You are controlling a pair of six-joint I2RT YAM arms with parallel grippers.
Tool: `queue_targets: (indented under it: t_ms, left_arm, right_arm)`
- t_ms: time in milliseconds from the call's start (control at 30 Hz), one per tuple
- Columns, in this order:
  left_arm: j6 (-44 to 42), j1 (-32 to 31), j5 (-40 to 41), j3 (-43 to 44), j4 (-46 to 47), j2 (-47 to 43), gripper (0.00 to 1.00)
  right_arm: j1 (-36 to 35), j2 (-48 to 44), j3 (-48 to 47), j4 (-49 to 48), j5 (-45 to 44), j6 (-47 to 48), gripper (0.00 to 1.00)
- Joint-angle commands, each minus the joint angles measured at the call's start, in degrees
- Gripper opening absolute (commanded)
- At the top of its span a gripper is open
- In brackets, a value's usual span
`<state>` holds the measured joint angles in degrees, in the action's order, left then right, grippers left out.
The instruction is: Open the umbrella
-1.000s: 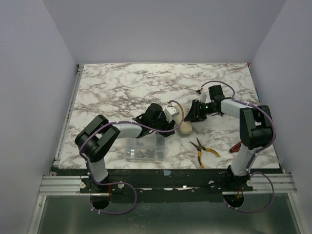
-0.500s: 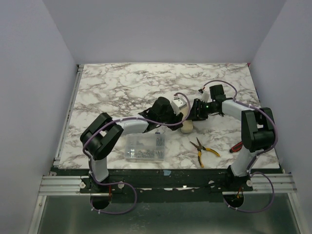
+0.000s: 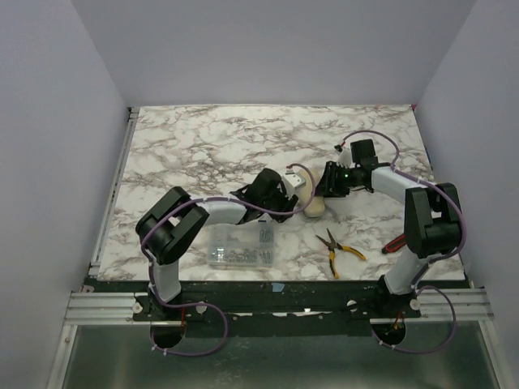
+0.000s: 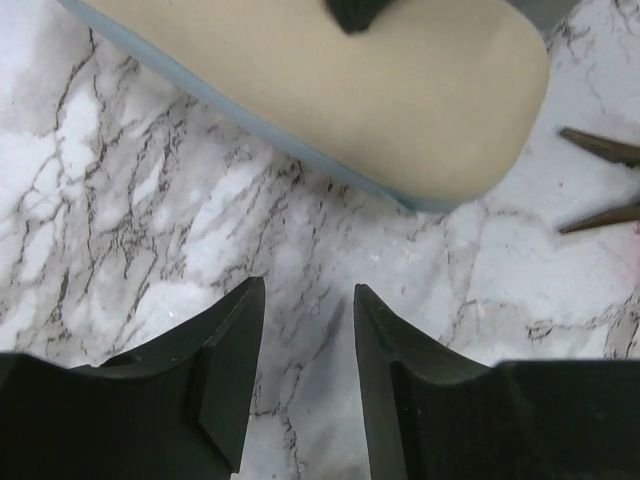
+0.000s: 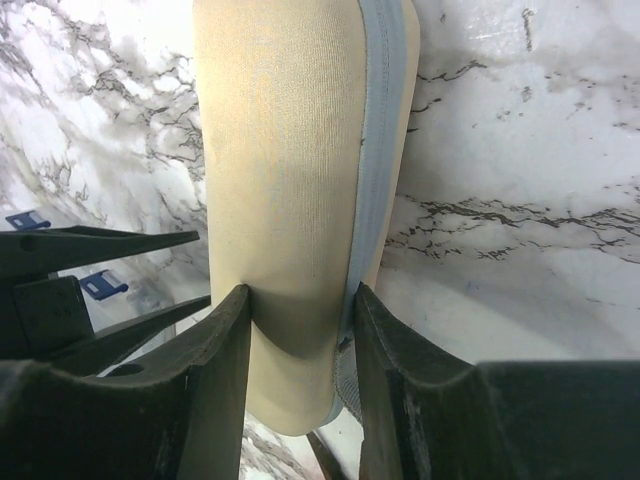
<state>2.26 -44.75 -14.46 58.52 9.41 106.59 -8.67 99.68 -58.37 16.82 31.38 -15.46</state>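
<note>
Cream-sleeved umbrella: bundled and closed, lying flat on the marble desk right of centre, between the two arms.
Long axis: roughly near-to-far in the overhead view, slightly tilted. Its rounded near end is bare; the far part is only partly covered, showing between the two grippers.
Seam: a pale blue-grey strip runs the length of the bundle, seen along one edge in the right wrist view.
Right end effector: clenched across the umbrella's width, one finger pressed into each flank, and the sleeve dimples where they bite. The bundle stretches straight ahead of it.
Left end effector: released, jaws apart over bare marble with nothing between them. The umbrella lies just ahead of the fingertips and crosswise to them, not touching.
Nearer arm: the right already has hold; the left is just beside the bundle's free end.
Key relation: the left would likely have to advance and turn to line up with the free end, so it can pull along the long axis against the right's hold.
Pliers: on the desk near the umbrella's near end, apart from it.
Box of screws: further left, under the left arm.
</note>
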Motion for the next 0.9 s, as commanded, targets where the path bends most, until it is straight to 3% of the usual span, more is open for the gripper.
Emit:
queue_targets:
  t_ms: [0,133,533,867]
  left_arm:
    - [-4.0,-0.6,-2.6,-6.5,10.8,-5.4,0.44]
    - [-4.1,-1.3,-2.1,-3.8,11.0,-4.8,0.44]
    - [-2.5,-3.0,1.6,4.6,6.5,1.4,0.44]
    - [-4.4,-4.3,6.8,3.0,4.4,2.6,0.4]
  right_arm:
    - [0.0,-0.3,0.5,0.1,-8.2,1.2,0.06]
    - [-0.2,-0.4,0.1,1.1,-9.4,0.0,0.01]
    - [-1.5,-2.1,0.1,2.2,-12.9,-2.7,0.01]
    - [-1.5,-2.2,-0.8,3.1,-15.9,-1.9,0.01]
